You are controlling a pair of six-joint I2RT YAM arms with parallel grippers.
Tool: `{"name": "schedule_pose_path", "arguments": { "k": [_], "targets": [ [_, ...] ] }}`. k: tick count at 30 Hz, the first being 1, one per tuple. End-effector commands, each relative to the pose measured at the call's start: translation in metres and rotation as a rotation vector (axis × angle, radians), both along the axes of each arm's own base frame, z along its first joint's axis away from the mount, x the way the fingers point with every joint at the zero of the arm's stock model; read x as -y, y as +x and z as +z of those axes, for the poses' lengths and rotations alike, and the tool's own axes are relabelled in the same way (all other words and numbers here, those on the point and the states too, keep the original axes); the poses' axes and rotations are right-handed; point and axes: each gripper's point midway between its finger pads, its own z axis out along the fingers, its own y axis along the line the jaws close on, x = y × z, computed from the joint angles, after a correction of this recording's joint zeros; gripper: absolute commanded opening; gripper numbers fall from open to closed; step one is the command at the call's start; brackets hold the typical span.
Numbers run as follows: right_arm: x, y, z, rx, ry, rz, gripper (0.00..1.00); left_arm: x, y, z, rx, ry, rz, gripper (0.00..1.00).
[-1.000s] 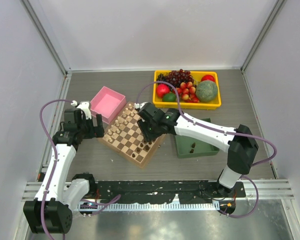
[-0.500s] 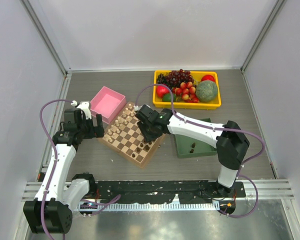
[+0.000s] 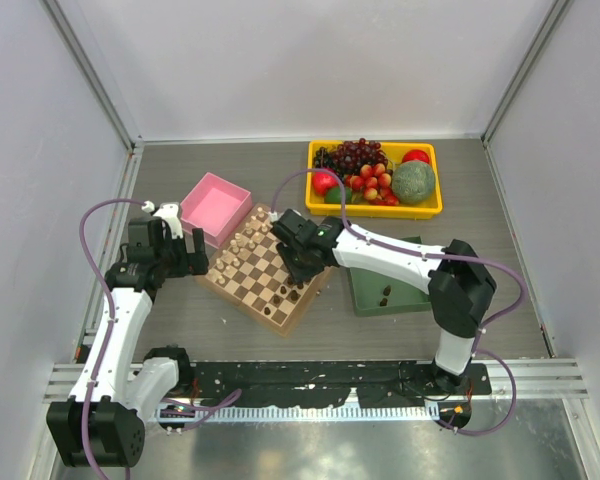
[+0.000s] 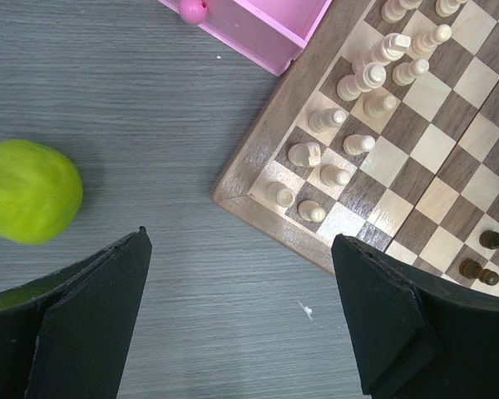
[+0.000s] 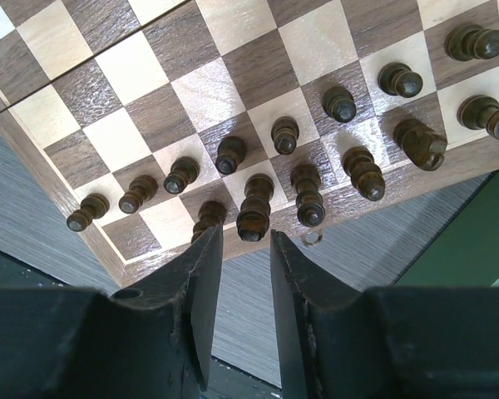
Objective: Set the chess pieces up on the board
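Observation:
The board (image 3: 248, 285) lies tilted at mid table. Dark chess pieces (image 5: 341, 104) stand in two rows along its near right edge; a few more lie in the green tray (image 3: 385, 293). My right gripper (image 5: 245, 241) hovers at that edge, jaws narrowly open. A tall dark piece (image 5: 254, 208) stands on the board just beyond the tips, and neither finger touches it. The right gripper also shows in the top view (image 3: 298, 268). My left gripper (image 4: 241, 249) is wide open and empty over bare table left of the board's corner (image 4: 258, 162), and it shows in the top view (image 3: 188, 256).
Cream pieces (image 4: 366, 79) fill the board's far left rows. A pink box (image 3: 216, 208) sits behind the board. A green pear (image 4: 25, 191) lies by the left gripper. A yellow fruit tray (image 3: 380, 211) stands at the back. The green tray's wall (image 3: 365, 300) is right of the board.
My right arm has shifted a little to the left, its elbow drawn in, with the gripper staying over the board's near right edge. The left arm has not moved.

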Motion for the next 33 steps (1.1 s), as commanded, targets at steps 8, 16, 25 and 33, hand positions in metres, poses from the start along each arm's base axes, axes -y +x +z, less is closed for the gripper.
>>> {"name": "schedule_pose_path", "arguments": {
  "k": [8,16,25,33],
  "targets": [
    [-0.013,0.005,0.005,0.006,0.035,0.019,0.32,0.0,0.007,0.019,0.059,0.012,-0.011,0.99],
    [-0.008,0.002,0.006,0.0,0.036,0.016,0.24,0.001,0.007,0.02,0.062,0.009,-0.015,0.99],
    [0.001,-0.004,0.005,-0.004,0.023,0.012,0.22,0.001,0.007,0.02,0.064,0.009,-0.015,0.99],
    [0.001,-0.003,0.009,0.005,0.03,0.007,0.21,0.0,0.007,0.019,0.061,0.01,-0.014,0.99]
  ]
}}
